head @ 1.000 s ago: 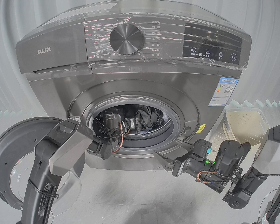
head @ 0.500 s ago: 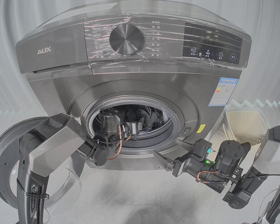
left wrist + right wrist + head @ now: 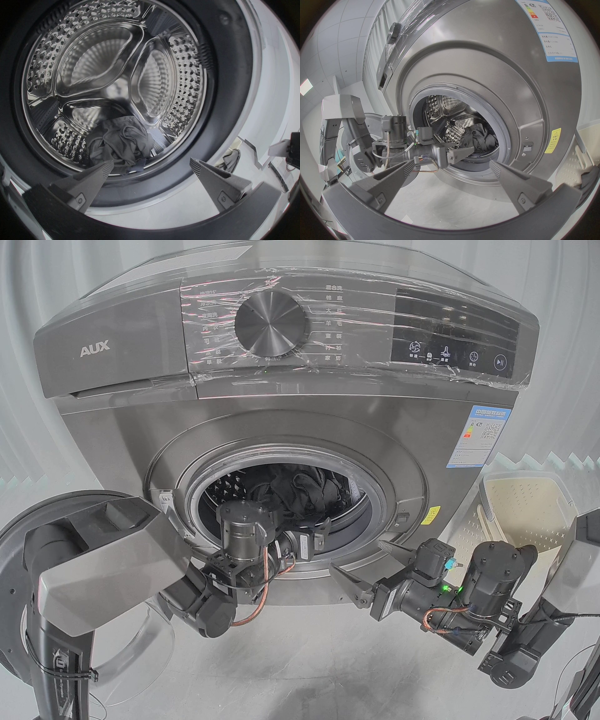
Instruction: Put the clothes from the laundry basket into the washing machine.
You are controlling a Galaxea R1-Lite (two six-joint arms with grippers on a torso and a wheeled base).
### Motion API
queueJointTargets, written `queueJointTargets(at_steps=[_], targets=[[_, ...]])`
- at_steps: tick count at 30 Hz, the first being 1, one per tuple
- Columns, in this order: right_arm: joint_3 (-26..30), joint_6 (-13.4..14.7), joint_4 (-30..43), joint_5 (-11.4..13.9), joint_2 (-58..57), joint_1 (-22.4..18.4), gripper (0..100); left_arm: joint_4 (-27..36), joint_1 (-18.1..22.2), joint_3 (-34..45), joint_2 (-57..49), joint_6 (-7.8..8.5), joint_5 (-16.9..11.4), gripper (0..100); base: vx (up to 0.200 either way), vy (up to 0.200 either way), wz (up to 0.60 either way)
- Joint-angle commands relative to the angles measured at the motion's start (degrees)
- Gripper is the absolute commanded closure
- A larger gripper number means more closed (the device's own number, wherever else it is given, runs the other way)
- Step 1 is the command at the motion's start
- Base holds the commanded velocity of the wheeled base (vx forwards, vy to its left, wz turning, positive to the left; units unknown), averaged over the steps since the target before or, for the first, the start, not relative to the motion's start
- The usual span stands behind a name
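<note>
The dark clothes (image 3: 300, 485) lie bunched low in the drum of the washing machine (image 3: 350, 421). We judge them light, soft and limp, best pinched at a raised fold, since a flat patch would slip from the tips. Our left gripper (image 3: 314, 532) hangs at the drum's mouth just before them, jaws wide apart and holding nothing; our right gripper (image 3: 358, 557) sits below the door ring, likewise spread and empty, with the laundry basket (image 3: 531, 509) to its right.
</note>
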Motion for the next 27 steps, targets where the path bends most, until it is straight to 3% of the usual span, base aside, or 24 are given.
queueJointTargets(at_steps=[1,4,7,9,14,20,27], targets=[[0.3,0.02,-0.02,0.0,-0.28,-0.04,0,-3.12,-2.13,5.82,-2.43,-0.22,0.02,0,0.0,0.0,0.0],[0.39,0.02,-0.02,0.0,-0.63,-0.13,0,-4.35,-2.92,8.28,-4.71,-1.01,0.02,0,0.0,0.0,0.0],[0.83,-0.16,0.07,-0.09,-2.65,-0.39,0,-4.44,-3.97,11.71,-9.55,-3.65,0.11,0,0.0,0.0,0.0],[1.35,-0.24,0.07,-0.17,-4.5,-0.48,0,-4.61,-4.15,14.7,-13.24,-4.09,0.11,0,0.0,0.0,0.0],[3.46,-0.42,0.07,-0.17,-7.75,-0.83,0,-5.76,-4.5,23.84,-21.76,-4.44,-0.07,0,0.0,0.0,0.0],[6.45,-0.16,0.42,-0.35,-12.23,-0.92,0,-12.0,-5.38,38.08,-32.4,-4.44,-0.51,0,0.0,0.0,0.0],[11.81,-0.33,0.86,-1.05,-17.42,-2.06,0,-12.7,-4.94,47.04,-42.24,-4.53,-1.48,0,0.0,0.0,0.0]])
